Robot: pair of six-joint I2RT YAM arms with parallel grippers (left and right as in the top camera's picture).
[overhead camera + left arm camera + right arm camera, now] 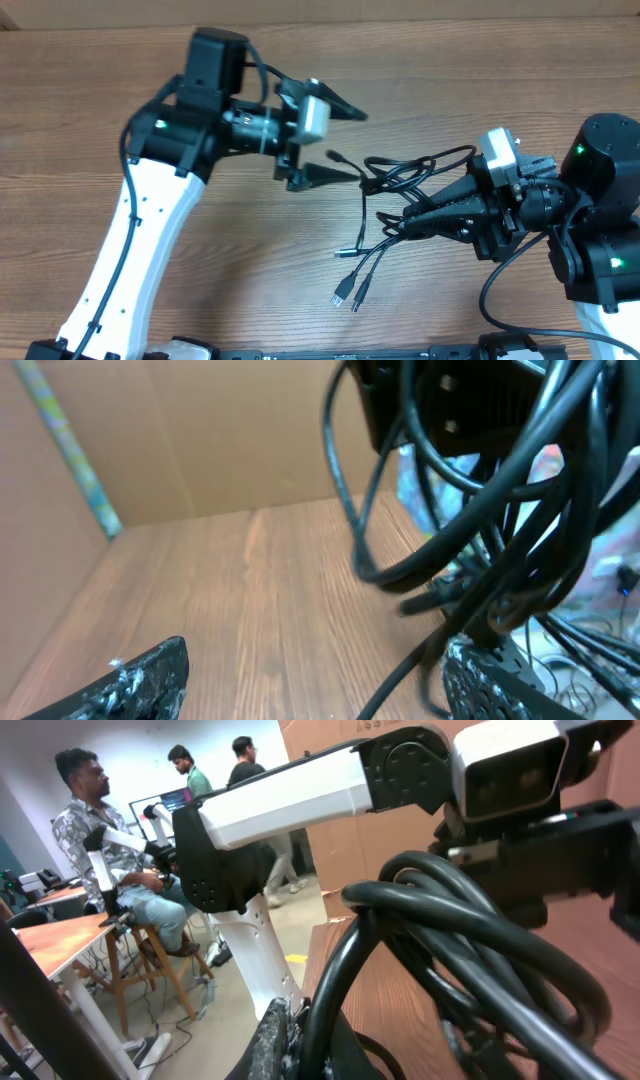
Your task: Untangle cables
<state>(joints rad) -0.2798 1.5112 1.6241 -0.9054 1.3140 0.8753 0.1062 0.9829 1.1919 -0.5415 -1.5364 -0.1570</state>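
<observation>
As the right gripper [405, 222] clamps the knotted cables [385, 175], the left gripper [358, 145] hangs open beside them, the untangling apparently hardly begun.

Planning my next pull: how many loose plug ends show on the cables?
4 plug ends: one beside the left gripper, one lower down, two side by side lowest. The knot of cables may hide more.

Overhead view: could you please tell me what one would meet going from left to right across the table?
left arm → left gripper, jaws wide apart → cables → right arm
</observation>
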